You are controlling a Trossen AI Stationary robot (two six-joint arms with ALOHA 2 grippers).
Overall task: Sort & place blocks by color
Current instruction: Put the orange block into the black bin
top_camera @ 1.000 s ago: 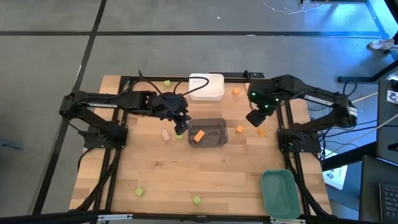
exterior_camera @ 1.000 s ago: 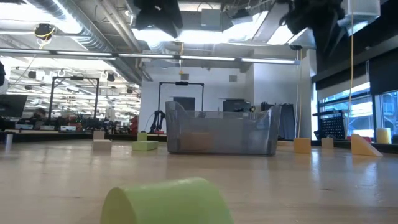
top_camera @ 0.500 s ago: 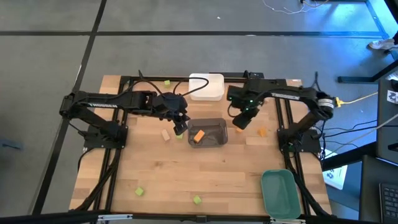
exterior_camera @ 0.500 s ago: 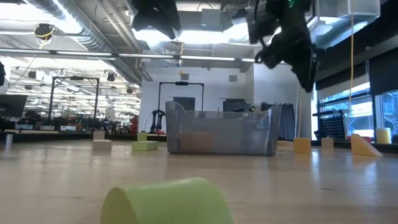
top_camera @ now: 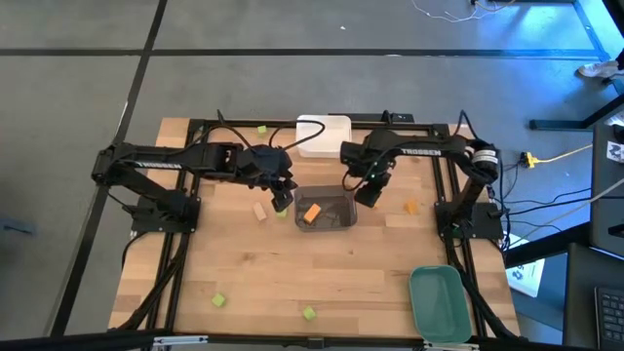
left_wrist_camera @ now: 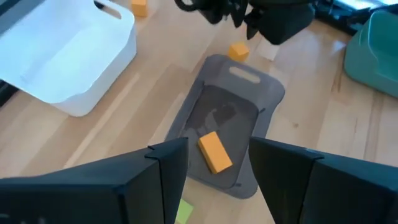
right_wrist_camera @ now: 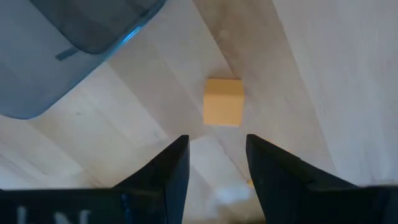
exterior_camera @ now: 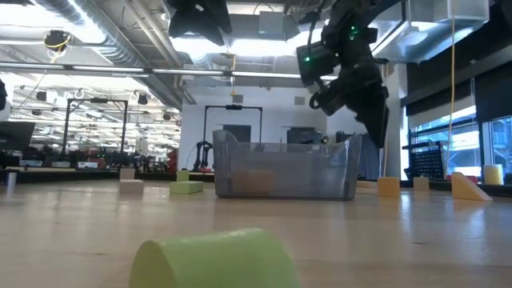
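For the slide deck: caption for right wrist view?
Open right hand above an orange block on the table, beside the grey bin.

Bright even overhead lighting, blue glare at the high view's corner, blurred foreground green block [exterior_camera: 214, 258]

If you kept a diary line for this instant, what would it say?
left gripper: open over grey bin holding orange block | right gripper: open above orange cube beside bin

Three bins [top_camera: 323, 136]; orange blocks [top_camera: 312, 213] — four; green [top_camera: 219, 300] — four; tan [top_camera: 259, 211] — at least two.
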